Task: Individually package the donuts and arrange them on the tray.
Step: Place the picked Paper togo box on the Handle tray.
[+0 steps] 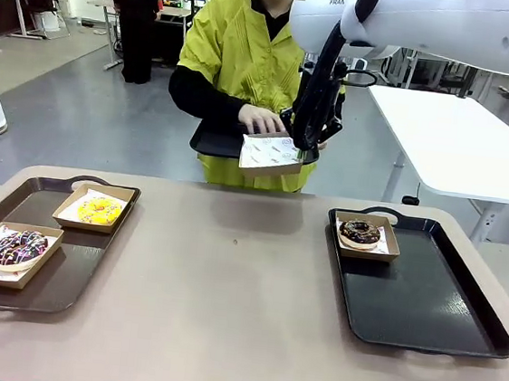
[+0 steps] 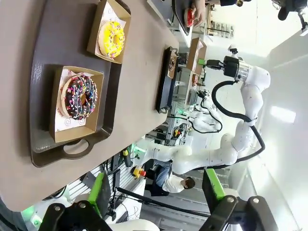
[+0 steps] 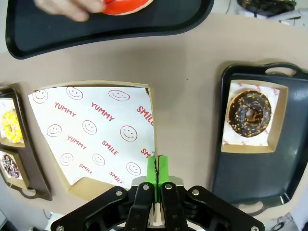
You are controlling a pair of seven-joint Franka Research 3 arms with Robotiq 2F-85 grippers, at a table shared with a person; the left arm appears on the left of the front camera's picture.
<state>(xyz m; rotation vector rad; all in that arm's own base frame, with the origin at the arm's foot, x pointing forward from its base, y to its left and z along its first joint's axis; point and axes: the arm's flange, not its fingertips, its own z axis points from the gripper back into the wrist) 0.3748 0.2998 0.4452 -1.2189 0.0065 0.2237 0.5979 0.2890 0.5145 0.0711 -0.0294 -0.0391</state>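
Note:
My right gripper (image 1: 307,143) (image 3: 156,164) hangs above the table's far edge, shut on the rim of an empty paper-lined box (image 1: 270,153) (image 3: 94,134). Just beyond it a person's hand (image 1: 262,118) rests on the glossy red donut (image 3: 122,5), which lies on a black tray (image 1: 212,141) that the person holds. The dark chocolate donut (image 1: 359,231) (image 3: 250,111) sits boxed on the right black tray (image 1: 433,309). The yellow-iced donut (image 1: 99,212) (image 2: 111,38) and the sprinkled donut (image 1: 17,248) (image 2: 79,96) sit boxed on the left brown tray (image 1: 62,284). My left gripper (image 2: 156,190) is open, raised off to the left of that tray.
The tan table (image 1: 227,279) has a bare stretch between the two trays. The right black tray has free room in front of the chocolate donut's box. A white table (image 1: 460,139) stands behind on the right.

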